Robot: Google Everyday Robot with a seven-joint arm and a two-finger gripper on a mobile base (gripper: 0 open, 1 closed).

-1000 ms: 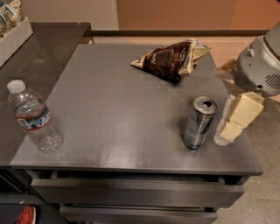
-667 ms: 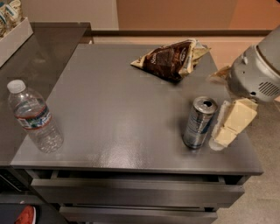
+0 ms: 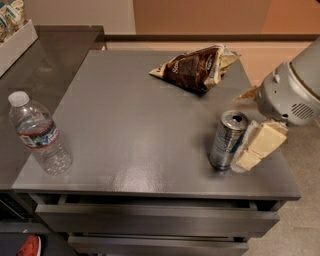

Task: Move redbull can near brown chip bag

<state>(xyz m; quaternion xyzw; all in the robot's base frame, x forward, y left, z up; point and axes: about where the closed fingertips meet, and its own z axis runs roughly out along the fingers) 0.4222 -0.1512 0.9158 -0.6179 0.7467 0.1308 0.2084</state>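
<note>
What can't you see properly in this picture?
Camera view:
The gripper right of the redbull can: touching or not, the can hides it.
Robot arm: cut off by the right edge.
Lettering on the brown chip bag: too small to read.
Packets in the white box: cut off top left.

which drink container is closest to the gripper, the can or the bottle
The redbull can, silver and blue, stands right beside the gripper on the right; the clear water bottle stands far off at the left.
</note>
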